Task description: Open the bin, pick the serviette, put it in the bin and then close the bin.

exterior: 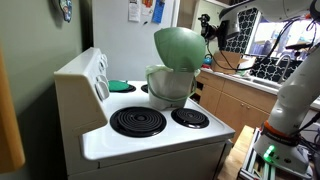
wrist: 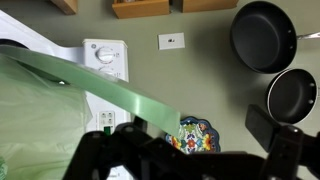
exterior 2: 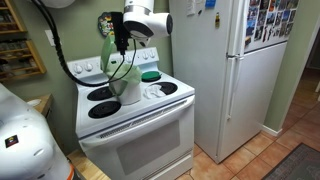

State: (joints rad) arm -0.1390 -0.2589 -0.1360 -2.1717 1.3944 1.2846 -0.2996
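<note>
Already the bin (exterior: 170,88) on the stove (exterior: 100,138) stands open, lid (exterior: 178,47) raised at twelve o'clock. Jaws wide apart, empty. Serviette on a burner, so picking, dropping and closing seemingly remain.

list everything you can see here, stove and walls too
stove: one, white, centre
coil burners: three seen, black, stove top
bin: one, pale grey, on the stove top
lid: one, green, raised over the bin
serviette: one, white, on a burner
disc: one, green, back of stove
fridge: one, white, beside the stove
pans: two, black, on the wall
arm: one, white, above the stove
gripper: one, black, open, by the lid
</note>
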